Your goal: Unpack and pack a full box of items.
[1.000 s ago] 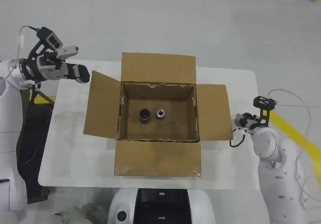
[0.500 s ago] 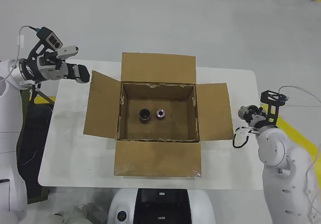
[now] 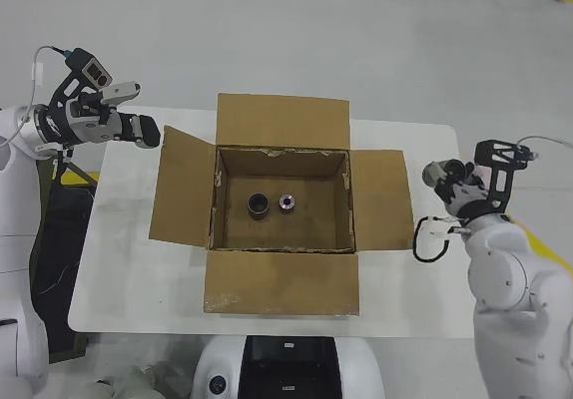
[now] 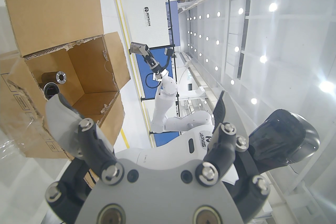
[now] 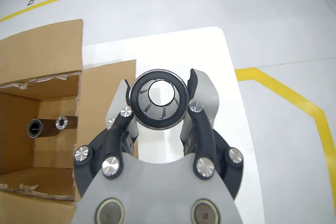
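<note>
Gripping hollow steel cylinder w/ black end ring (image 5: 160, 112) in right fingers (image 5: 207, 88), bore axis running across the fingers' length. Open brown cardboard box (image 5: 107, 86) just beside, to fingers' left. Spread & empty beyond box: left fingers (image 4: 59, 114). Right arm nearer, by my read.

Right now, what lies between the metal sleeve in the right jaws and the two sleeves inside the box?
The right wall and folded-out right flap of the box, seen in the top view.
</note>
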Tool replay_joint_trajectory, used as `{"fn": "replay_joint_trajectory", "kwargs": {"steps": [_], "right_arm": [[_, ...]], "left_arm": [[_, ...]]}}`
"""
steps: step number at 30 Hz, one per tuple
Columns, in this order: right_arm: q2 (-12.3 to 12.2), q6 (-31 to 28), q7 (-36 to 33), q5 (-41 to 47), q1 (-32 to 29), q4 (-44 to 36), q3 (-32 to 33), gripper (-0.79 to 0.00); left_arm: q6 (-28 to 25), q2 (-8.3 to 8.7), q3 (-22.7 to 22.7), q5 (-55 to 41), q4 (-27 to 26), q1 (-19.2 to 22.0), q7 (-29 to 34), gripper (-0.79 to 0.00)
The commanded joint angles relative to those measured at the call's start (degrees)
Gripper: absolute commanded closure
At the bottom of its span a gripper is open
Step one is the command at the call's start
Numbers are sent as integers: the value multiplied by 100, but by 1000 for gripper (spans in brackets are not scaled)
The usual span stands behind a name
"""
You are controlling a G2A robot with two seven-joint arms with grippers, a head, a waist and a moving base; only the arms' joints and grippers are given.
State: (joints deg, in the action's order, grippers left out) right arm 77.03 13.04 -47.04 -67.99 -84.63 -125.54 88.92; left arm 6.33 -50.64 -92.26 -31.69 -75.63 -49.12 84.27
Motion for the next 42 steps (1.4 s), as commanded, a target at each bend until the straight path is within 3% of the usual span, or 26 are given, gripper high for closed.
{"fn": "replay_joint_trajectory", "kwargs": {"steps": [1,16,29,42], "right_arm": [[1,-27,3,-27,18,-139,-103,0],[37,-373,-376,-297,305,-626,-1618,0],[179,-72,-696,-808,1097,198,-2843,0],[364,235,-808,-734,1693,1390,-3428,0]], "left_arm": [[0,0,0,0,0,0,0,-785],[0,0,0,0,0,0,0,-785],[0,0,0,0,0,0,0,-785],[0,0,0,0,0,0,0,-785]]}}
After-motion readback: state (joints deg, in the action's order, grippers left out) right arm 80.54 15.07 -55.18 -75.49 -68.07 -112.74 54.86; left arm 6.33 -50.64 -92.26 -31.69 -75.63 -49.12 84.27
